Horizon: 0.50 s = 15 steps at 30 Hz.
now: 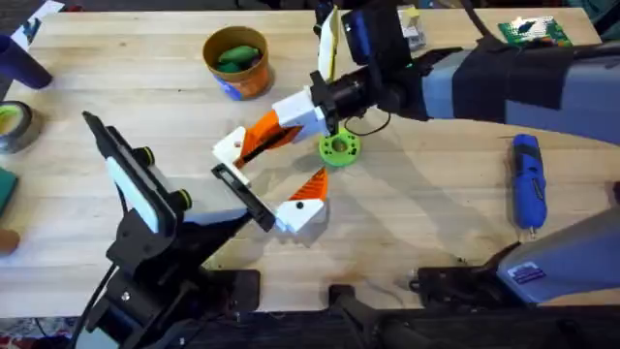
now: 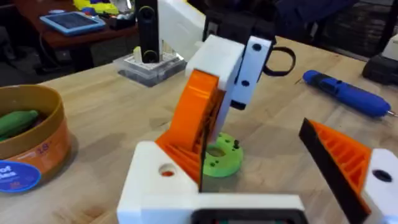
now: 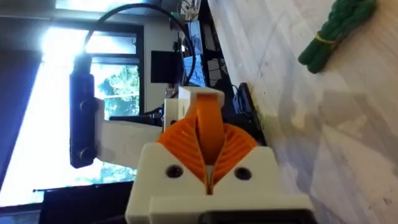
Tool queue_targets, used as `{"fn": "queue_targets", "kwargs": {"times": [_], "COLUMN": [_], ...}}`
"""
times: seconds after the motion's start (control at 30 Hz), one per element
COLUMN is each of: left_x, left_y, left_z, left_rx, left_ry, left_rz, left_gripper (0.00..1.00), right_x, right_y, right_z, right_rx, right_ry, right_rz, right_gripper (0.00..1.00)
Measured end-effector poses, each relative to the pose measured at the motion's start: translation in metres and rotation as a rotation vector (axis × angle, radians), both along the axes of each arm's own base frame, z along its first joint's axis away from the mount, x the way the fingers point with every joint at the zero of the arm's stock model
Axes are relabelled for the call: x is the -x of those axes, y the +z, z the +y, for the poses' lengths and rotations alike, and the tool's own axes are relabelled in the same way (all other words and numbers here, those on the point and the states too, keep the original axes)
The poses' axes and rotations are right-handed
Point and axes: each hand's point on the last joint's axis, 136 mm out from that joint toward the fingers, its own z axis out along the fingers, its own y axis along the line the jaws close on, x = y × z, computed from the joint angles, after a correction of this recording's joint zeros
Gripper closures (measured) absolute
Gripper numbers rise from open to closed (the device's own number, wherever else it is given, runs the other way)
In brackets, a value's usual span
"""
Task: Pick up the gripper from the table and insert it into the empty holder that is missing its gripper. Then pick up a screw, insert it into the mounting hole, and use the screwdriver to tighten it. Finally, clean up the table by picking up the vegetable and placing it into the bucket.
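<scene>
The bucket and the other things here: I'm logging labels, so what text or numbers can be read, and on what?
Bucket: blue patch with white letters, cut off by the picture's edge, unreadable; faint digits on its orange side, reading "18".
Right arm's base label: too small to read.
Screwdriver: no readable marking.

**Wood, plastic and card on the bench**

The pale butcher-block table [image 1: 426, 194] is smooth wood with fine grain lines and a soft sheen. The blue cylindrical screwdriver [image 1: 528, 179] looks like moulded plastic — slightly glossy. The round orange-tan bucket [image 1: 237, 61] seems matt card or paper, its blue patch printed. The lime green ring disc [image 1: 340, 147] and the white-and-orange gripper fingers [image 2: 199, 118] appear matt plastic — the orange pads ribbed. The dark green knobbly vegetable [image 3: 336, 28] looks bumpy, dull.
</scene>
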Motion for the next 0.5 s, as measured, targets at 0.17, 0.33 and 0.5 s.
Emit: {"fn": "queue_targets", "kwargs": {"times": [0.17,0.33,0.5], "left_x": [-0.0037,-0.0045,-0.0059], "left_y": [0.004,0.0034,0.0022], "left_z": [0.0035,0.0044,0.0059], "left_rx": [-0.007,-0.011,-0.014], "left_ry": [0.027,0.033,0.045], "left_rz": [-0.03,-0.03,-0.026], "left_gripper": [0.01,0.01,0.01], "right_x": [-0.0033,-0.003,-0.003], "right_y": [0.0064,0.0057,0.0041], "right_z": [0.0051,0.0067,0.0088], "right_rx": [-0.031,-0.026,-0.021], "right_ry": [-0.004,-0.008,-0.013], "right_rz": [-0.043,-0.042,-0.058], "right_gripper": [0.992,0.992,0.992]}}
